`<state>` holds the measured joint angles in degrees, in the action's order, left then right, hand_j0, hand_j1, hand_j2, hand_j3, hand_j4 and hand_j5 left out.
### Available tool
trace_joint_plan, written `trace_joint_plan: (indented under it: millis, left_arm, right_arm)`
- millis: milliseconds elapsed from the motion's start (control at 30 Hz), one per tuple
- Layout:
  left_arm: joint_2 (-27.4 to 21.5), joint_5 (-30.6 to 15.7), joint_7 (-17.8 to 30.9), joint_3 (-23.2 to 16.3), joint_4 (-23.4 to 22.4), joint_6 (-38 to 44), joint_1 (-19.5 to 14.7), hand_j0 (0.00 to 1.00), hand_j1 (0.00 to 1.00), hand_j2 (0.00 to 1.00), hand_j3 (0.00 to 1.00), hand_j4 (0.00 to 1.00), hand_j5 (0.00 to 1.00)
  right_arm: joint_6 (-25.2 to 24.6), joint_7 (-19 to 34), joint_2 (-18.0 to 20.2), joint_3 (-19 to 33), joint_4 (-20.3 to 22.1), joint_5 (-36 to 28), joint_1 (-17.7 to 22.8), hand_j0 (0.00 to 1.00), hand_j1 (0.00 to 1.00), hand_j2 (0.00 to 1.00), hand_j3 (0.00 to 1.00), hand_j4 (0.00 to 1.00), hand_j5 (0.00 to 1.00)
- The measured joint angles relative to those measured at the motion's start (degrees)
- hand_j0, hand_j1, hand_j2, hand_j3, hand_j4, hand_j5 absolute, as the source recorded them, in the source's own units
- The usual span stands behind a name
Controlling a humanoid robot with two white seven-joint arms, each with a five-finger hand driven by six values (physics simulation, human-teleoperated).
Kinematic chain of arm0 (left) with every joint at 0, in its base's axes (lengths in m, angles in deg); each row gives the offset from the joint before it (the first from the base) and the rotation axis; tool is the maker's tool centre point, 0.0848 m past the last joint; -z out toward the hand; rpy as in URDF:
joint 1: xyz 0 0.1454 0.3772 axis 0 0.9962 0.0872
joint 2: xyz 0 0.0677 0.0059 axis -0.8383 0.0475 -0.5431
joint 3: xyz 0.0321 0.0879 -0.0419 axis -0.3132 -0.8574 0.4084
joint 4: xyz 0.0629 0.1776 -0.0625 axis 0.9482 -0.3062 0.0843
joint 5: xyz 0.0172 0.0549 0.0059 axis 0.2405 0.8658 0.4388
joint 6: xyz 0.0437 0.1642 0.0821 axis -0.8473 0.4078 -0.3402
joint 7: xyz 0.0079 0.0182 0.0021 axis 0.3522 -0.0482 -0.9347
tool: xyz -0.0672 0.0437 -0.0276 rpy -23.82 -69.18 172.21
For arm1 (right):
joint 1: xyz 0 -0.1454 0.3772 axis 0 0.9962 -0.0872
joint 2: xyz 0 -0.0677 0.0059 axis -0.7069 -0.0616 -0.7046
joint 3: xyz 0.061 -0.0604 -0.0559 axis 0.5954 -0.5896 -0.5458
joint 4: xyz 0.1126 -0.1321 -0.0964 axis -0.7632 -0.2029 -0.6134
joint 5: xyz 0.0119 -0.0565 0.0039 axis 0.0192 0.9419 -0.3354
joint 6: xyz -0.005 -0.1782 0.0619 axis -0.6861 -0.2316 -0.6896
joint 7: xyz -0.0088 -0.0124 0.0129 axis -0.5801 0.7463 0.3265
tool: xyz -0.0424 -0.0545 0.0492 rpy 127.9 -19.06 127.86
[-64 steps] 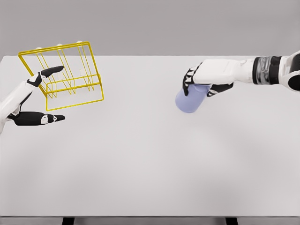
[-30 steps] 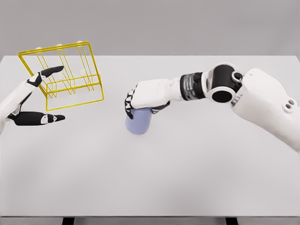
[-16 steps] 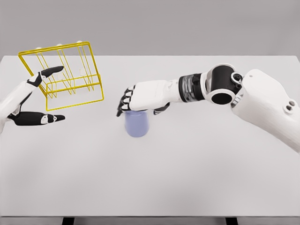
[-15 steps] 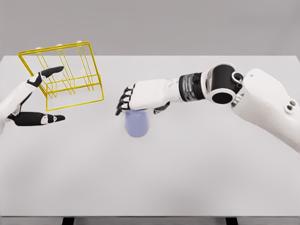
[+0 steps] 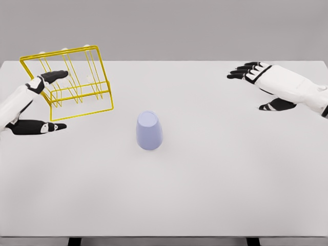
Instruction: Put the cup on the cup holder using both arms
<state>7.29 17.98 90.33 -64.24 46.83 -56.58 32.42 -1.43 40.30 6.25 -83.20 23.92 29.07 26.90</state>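
A pale blue cup (image 5: 149, 130) stands upside down on the white table (image 5: 205, 184), a little left of the middle, with nothing touching it. The yellow wire cup holder (image 5: 69, 82) sits at the far left, tilted. My left hand (image 5: 43, 102) is open at the left edge, its fingers at the holder's wires and its thumb below the holder's front. My right hand (image 5: 259, 84) is open at the far right, well away from the cup, and holds nothing.
Nothing else lies on the table. Its front edge runs along the bottom of the view and its far edge lies just behind the holder.
My right hand let go of the cup, which now stands alone on the table, and pulled back to the far right. The left hand shifted slightly.
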Motion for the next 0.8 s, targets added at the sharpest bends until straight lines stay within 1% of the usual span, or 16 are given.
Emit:
trace_joint_plan:
  millis: [100,167,233,267,300,367,400,467,500,533,600,633,700,800]
  left_arm:
    - [-0.1,4.0,1.4,2.0,0.4,0.0,-1.3,1.0,1.0,1.0,1.0,1.0,1.0]
    - [-0.6,6.0,2.5,2.5,0.9,0.0,-2.5,1.0,1.0,1.0,1.0,1.0,1.0]
    - [-1.8,7.3,3.2,2.8,1.2,0.0,-3.7,1.0,1.0,1.0,1.0,1.0,1.0]
    - [-2.6,7.8,3.4,2.7,1.3,0.0,-3.9,1.0,1.0,1.0,1.0,1.0,1.0]
    - [-3.4,8.4,3.5,2.6,1.4,0.0,-4.0,1.0,1.0,1.0,1.0,1.0,1.0]
    - [-5.6,9.9,3.9,2.0,1.7,0.0,-4.3,1.0,1.0,1.0,1.0,1.0,1.0]
    - [-6.6,10.5,4.4,1.5,1.8,0.0,-4.8,1.0,1.0,1.0,1.0,1.0,1.0]
    - [-8.1,11.2,5.6,0.0,2.0,0.0,-8.2,1.0,1.0,1.0,1.0,1.0,1.0]
    - [-8.6,11.2,6.3,-1.5,2.0,0.0,-11.0,1.0,1.0,1.0,1.0,1.0,1.0]
    - [-8.9,11.6,7.1,-3.7,2.0,-0.1,-15.9,1.0,1.0,1.0,1.0,1.0,1.0]
    - [-9.9,9.8,9.2,-9.5,2.1,0.0,-22.4,1.0,1.0,1.0,1.0,1.0,1.0]
    - [-10.9,8.6,10.8,-12.7,2.1,0.0,-24.5,1.0,1.0,1.0,1.0,1.0,1.0]
    - [-12.5,6.2,14.2,-17.6,2.3,0.0,-27.5,1.0,1.0,1.0,1.0,1.0,1.0]
    - [-13.7,3.7,17.0,-22.7,2.5,0.0,-30.5,1.0,1.0,1.0,1.0,1.0,1.0]
  right_arm:
    - [0.7,0.0,0.2,6.3,1.0,-0.1,6.9,1.0,1.0,1.0,1.0,1.0,1.0]
    - [0.8,0.0,0.0,9.0,1.5,0.0,8.9,1.0,1.0,1.0,1.0,1.0,1.0]
    - [0.9,0.0,-1.5,10.6,1.6,0.1,11.1,1.0,1.0,1.0,1.0,1.0,1.0]
    - [1.0,0.0,-2.6,11.2,1.6,0.3,14.2,1.0,1.0,1.0,1.0,1.0,1.0]
    - [1.0,0.0,-3.6,11.8,1.7,0.4,15.9,1.0,1.0,1.0,1.0,1.0,1.0]
    - [1.1,0.0,-5.3,13.7,1.9,0.4,18.3,1.0,1.0,1.0,1.0,1.0,1.0]
    - [1.0,0.0,-6.0,15.6,2.3,0.3,18.6,1.0,1.0,1.0,1.0,1.0,1.0]
    - [1.0,0.0,-8.0,19.2,3.7,0.2,19.0,1.0,1.0,1.0,1.0,1.0,1.0]
    - [1.0,0.0,-8.9,20.3,4.2,0.1,19.0,1.0,1.0,1.0,1.0,1.0,1.0]
    - [1.0,0.0,-9.5,20.5,4.7,0.1,19.1,1.0,1.0,1.0,1.0,1.0,1.0]
    - [1.0,0.0,-10.1,20.1,5.7,0.1,19.4,1.0,1.0,1.0,1.0,1.0,1.0]
    - [1.0,0.0,-10.2,19.7,6.2,0.0,20.0,1.0,1.0,1.0,1.0,1.0,1.0]
    - [1.0,0.0,-10.3,19.0,6.8,0.0,20.2,1.0,1.0,1.0,1.0,1.0,1.0]
    - [1.0,0.0,-9.7,18.4,7.3,0.1,21.0,1.0,1.0,1.0,1.0,1.0,1.0]
